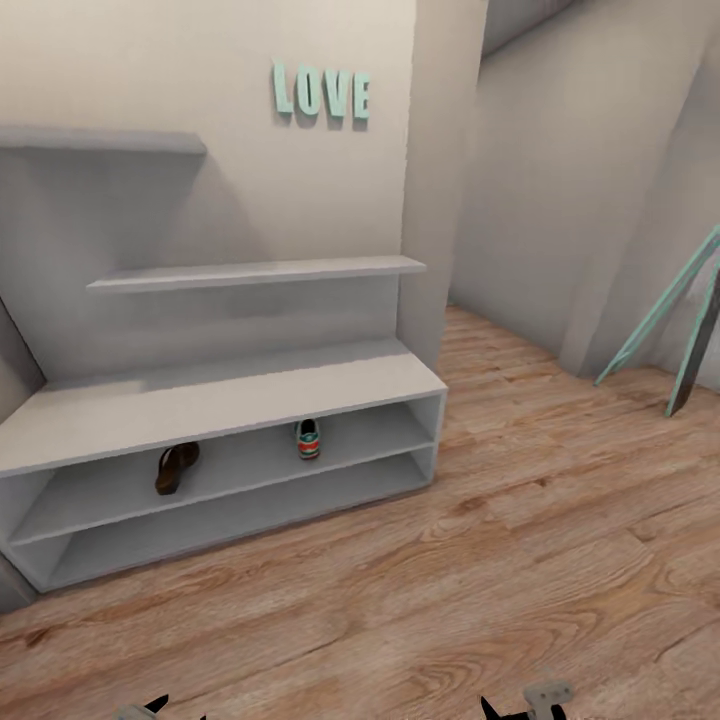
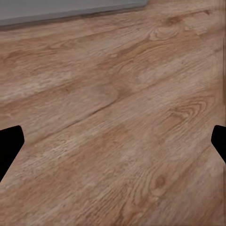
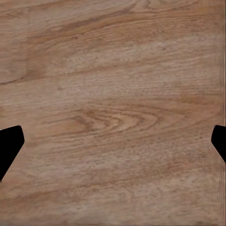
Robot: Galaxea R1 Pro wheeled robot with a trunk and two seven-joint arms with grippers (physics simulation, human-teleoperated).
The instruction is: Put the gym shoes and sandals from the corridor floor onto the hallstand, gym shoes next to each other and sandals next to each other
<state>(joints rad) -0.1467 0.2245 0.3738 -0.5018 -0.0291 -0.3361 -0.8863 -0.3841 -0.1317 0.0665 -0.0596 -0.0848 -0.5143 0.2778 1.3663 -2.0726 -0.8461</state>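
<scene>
One sandal (image 1: 176,467) and one gym shoe (image 1: 308,438) sit well apart on the rack's (image 1: 230,395) upper open shelf. The plank floor (image 1: 520,560) before it lies bare. Both the left gripper (image 2: 113,143) and the right gripper (image 3: 113,143) hang over wood, fingers spread wide, holding nothing.

Left gripper (image 2: 113,141), right gripper (image 3: 113,141): spread wide, empty.

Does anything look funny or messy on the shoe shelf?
A bit. The hallstand holds one brown sandal and one gym shoe on its upper open shelf, each without its partner and set apart from each other. The turquoise frame leaning on the far wall looks tilted. Nothing looks spilled or broken.
</scene>
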